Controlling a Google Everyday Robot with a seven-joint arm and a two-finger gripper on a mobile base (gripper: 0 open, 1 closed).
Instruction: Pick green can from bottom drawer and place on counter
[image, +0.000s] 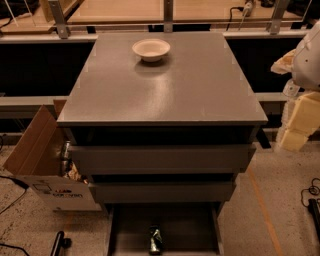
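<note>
Floor (280, 220): speckled and pale, with loose cables at both edges. It gives me room to come in from the front.
Counter (165, 90): broad grey cabinet top, smooth with a slight sheen. The near half is bare, and I judge that the safest place to set the can down.
Upper drawers (160, 159): two plain grey fronts that overhang the back of the lowest one. I should lift the can towards the front before raising it, or it may catch on them.
Cardboard box (37, 160): open, standing against the cabinet's left side and out of my path.
Bottom drawer (190, 225): pulled out, with a dark flat floor and low walls.
My gripper (295, 130): at the right edge, level with the counter's front and well apart from the drawer. I cannot tell how it is set.
White bowl (151, 49): near the back of the counter, to be kept clear of.
Green can (155, 240): in the middle of the drawer floor, away from both walls. It seems to lie lengthwise, but I am not sure.
Step in hand: the reach has not begun. I should descend straight over the can and grip across its narrow body.
</note>
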